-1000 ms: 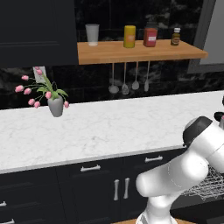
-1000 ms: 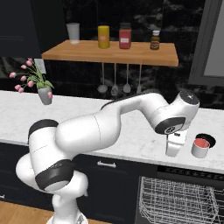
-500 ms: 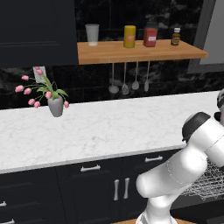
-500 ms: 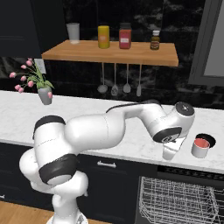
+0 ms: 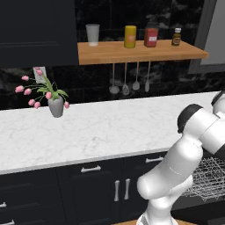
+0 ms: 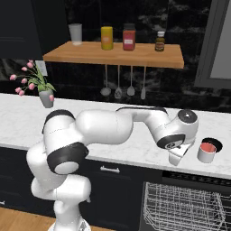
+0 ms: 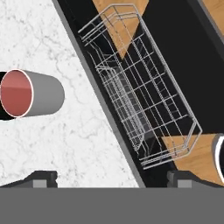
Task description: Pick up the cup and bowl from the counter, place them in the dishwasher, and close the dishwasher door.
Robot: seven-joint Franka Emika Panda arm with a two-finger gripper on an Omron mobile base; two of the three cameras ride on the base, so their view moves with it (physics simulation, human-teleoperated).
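Observation:
A grey cup (image 6: pixel 207 152) (image 7: pixel 31 93) with a red inside stands on the white marble counter (image 6: pixel 18 122) (image 7: pixel 65 144) near its front edge. Right behind it shows a dark round rim that looks like the bowl (image 6: pixel 217 144). My gripper (image 6: pixel 178 155) (image 7: pixel 110 181) hangs open and empty over the counter's edge, just left of the cup in the right base view. Below, the dishwasher stands open with its wire rack (image 6: pixel 189 207) (image 5: pixel 206 176) (image 7: pixel 140 96) pulled out. The dishwasher door (image 7: pixel 175 48) lies folded down under the rack.
A vase of pink flowers (image 5: pixel 56 105) (image 6: pixel 45 97) sits at the counter's left. A wooden shelf (image 5: pixel 132 52) with a glass and jars hangs above, with utensils (image 5: pixel 127 83) under it. Dark cabinets with silver handles (image 5: pixel 92 169) run below the counter.
The arm has swung slightly left and lowered, bringing the hand closer to the counter edge. The jaws stayed open. Cup and rack have not moved.

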